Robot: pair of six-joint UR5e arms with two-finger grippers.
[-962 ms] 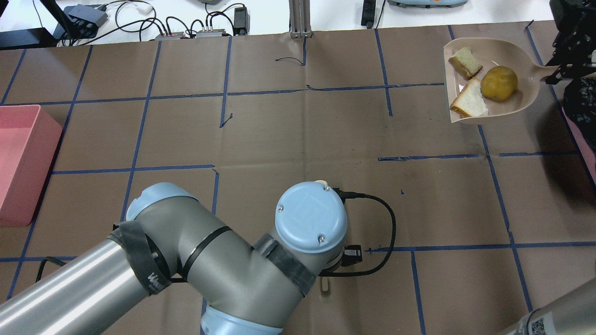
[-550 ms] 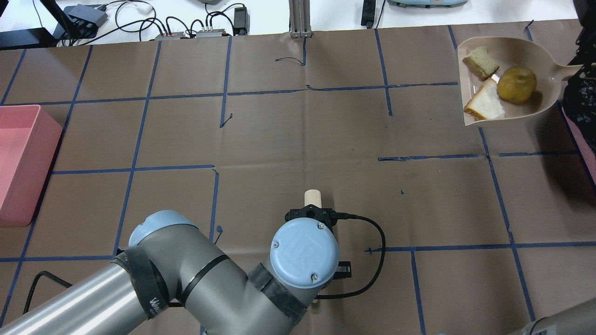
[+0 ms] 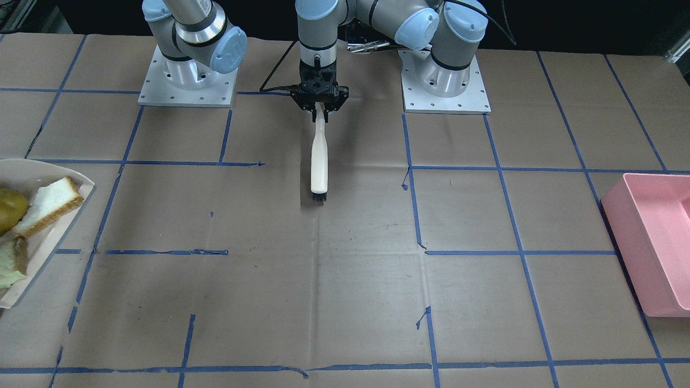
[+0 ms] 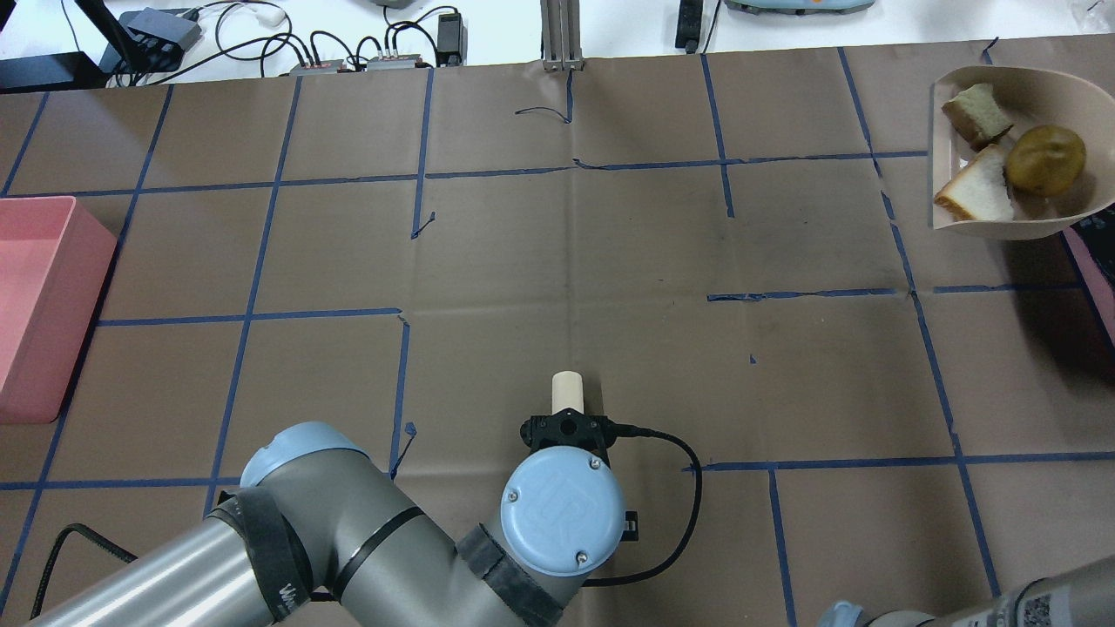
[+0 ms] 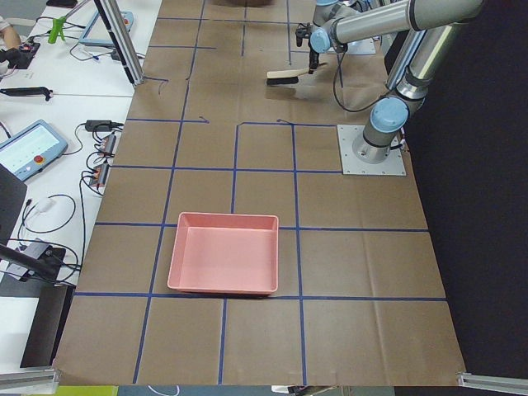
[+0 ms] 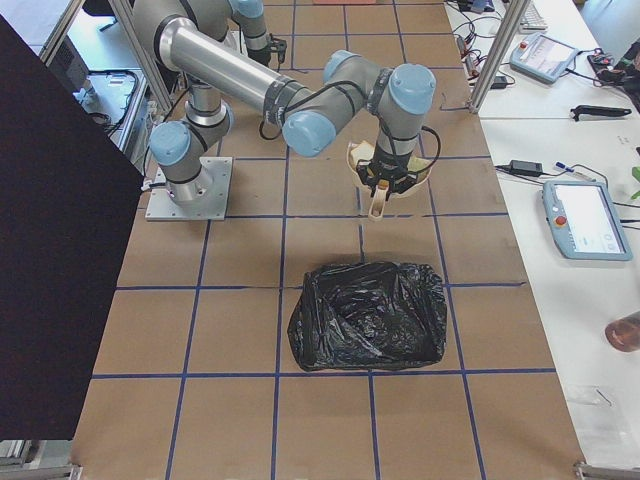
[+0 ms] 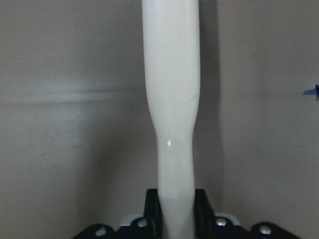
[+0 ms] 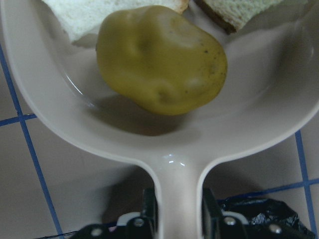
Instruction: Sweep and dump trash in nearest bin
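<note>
The trash lies in a beige dustpan (image 4: 1045, 91): a yellow-brown potato-like lump (image 4: 1045, 159) and two bread pieces (image 4: 976, 115) (image 4: 974, 193). My right gripper (image 8: 177, 211) is shut on the dustpan's handle and holds the pan above the table's right edge. The lump (image 8: 160, 59) shows in the right wrist view. The bin shows as a pink sliver (image 4: 1089, 261) at the right edge, lined with a black bag (image 6: 367, 315). My left gripper (image 4: 564, 431) is shut on a cream brush handle (image 7: 172, 99), with the brush (image 3: 319, 161) pointing forward.
A large pink rectangular tub (image 4: 35, 305) stands at the table's left edge. Brown paper with blue tape lines covers the table. Cables and boxes lie along the far edge (image 4: 348, 52). My arm bases (image 3: 444, 81) sit at the near edge.
The dustpan with the trash has moved right, toward the table's right edge. My left arm has drawn the brush back toward the robot's base.
</note>
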